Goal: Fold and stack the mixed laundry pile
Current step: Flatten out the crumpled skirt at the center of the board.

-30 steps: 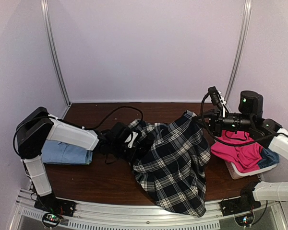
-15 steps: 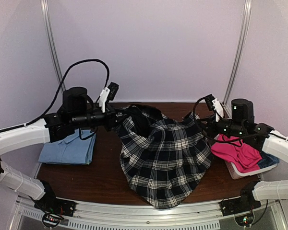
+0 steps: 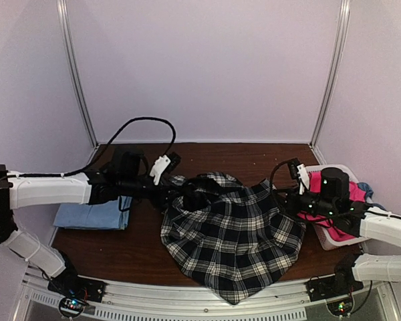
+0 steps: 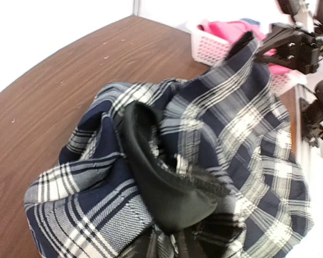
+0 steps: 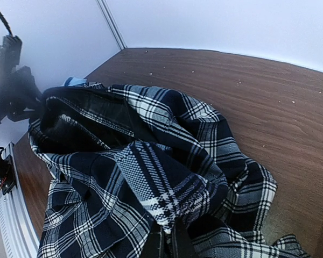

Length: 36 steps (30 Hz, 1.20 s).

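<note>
Soft, even light fills the enclosure, leaving only faint shadows on the desk (image 3: 140, 249) around the plaid shirt (image 3: 234, 234). Beyond the shirt the left wrist view blows out white, and both wrist views bend at their edges.

Folds of the plaid shirt (image 3: 234, 234) are burying the left fingers (image 4: 141, 249) from above; the wrist views are cropping both arms' fingers at the bottom edge. The left arm (image 3: 53, 189) is overlapping the light blue shirt (image 3: 87, 215).

The left arm (image 3: 50, 190) and right arm (image 3: 387, 227) have white shells, black joints, trailing black cables (image 3: 140, 122) and small green lights (image 3: 325, 180).
</note>
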Each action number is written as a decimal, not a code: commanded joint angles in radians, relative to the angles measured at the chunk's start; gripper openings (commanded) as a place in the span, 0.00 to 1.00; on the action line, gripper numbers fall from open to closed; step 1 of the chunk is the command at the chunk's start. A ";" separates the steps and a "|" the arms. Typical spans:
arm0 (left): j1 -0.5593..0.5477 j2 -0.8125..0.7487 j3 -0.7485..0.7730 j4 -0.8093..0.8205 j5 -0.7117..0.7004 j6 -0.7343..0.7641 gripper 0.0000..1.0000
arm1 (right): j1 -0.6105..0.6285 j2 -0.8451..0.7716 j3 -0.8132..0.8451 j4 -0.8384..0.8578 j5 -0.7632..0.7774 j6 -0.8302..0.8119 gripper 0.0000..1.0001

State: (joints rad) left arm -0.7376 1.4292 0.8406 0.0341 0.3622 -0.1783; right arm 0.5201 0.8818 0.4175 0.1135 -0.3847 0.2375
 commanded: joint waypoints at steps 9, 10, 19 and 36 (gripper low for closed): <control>-0.140 -0.023 0.112 -0.407 -0.525 0.318 0.52 | 0.018 0.015 0.046 0.041 -0.067 -0.015 0.00; -0.123 -0.049 0.097 -0.377 -0.518 0.289 0.51 | 0.018 0.011 0.046 0.032 -0.049 -0.018 0.00; 0.038 -0.106 0.073 -0.248 -0.315 0.071 0.48 | 0.018 -0.067 -0.004 0.029 -0.015 0.008 0.00; 0.024 0.110 0.193 -0.248 -0.116 -0.034 0.49 | 0.018 -0.060 -0.013 0.050 -0.026 0.022 0.00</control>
State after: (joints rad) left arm -0.7025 1.4986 0.9840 -0.2371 0.1951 -0.1787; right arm 0.5323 0.8265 0.4145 0.1257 -0.4191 0.2436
